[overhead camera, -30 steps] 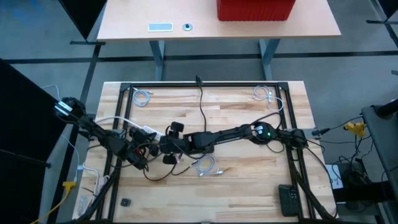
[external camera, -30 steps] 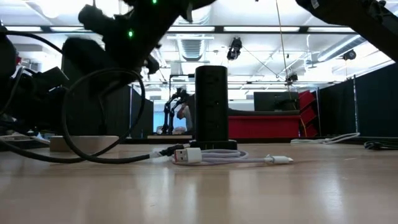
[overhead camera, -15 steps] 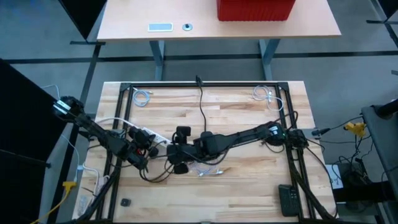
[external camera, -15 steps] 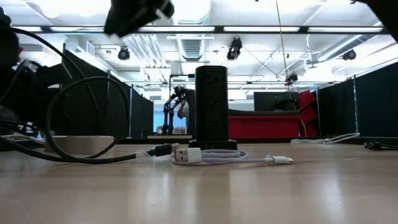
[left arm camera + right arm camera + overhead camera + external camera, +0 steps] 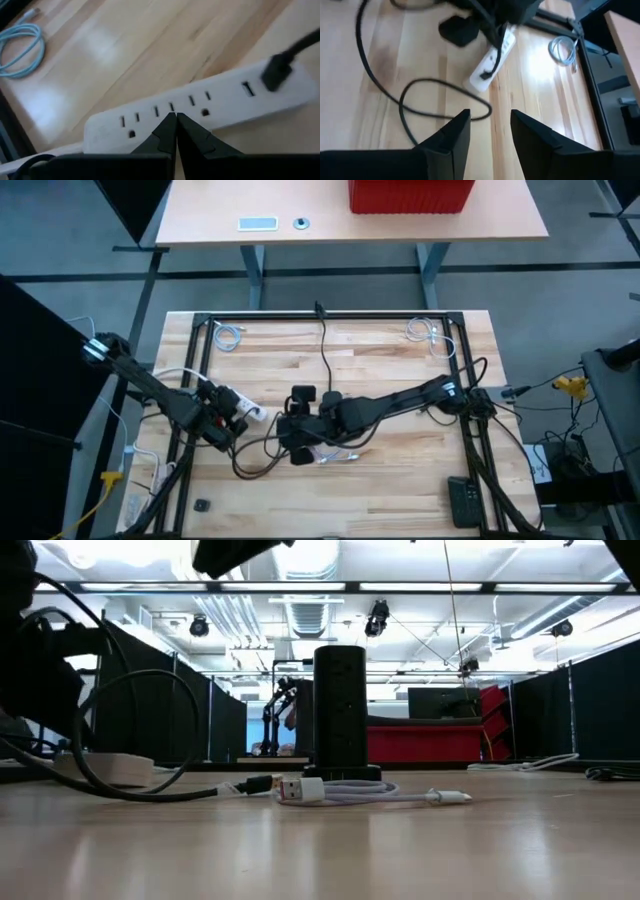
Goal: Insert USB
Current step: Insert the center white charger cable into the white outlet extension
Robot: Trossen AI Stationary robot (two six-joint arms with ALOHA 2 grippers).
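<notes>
While the left gripper (image 5: 171,120), fingers shut, hovers over the white power strip (image 5: 200,107) at centre-left, its USB port (image 5: 248,88) sits beside the black plug (image 5: 276,71); the right gripper (image 5: 487,125) hovers open and empty, frame centre.

We found a black device on the desk's near right side. Toward the left middle, a black cable (image 5: 255,465) looped beside the white power strip (image 5: 235,402), and a coiled pale cable (image 5: 335,452) lay just beside the right claw (image 5: 297,425).
</notes>
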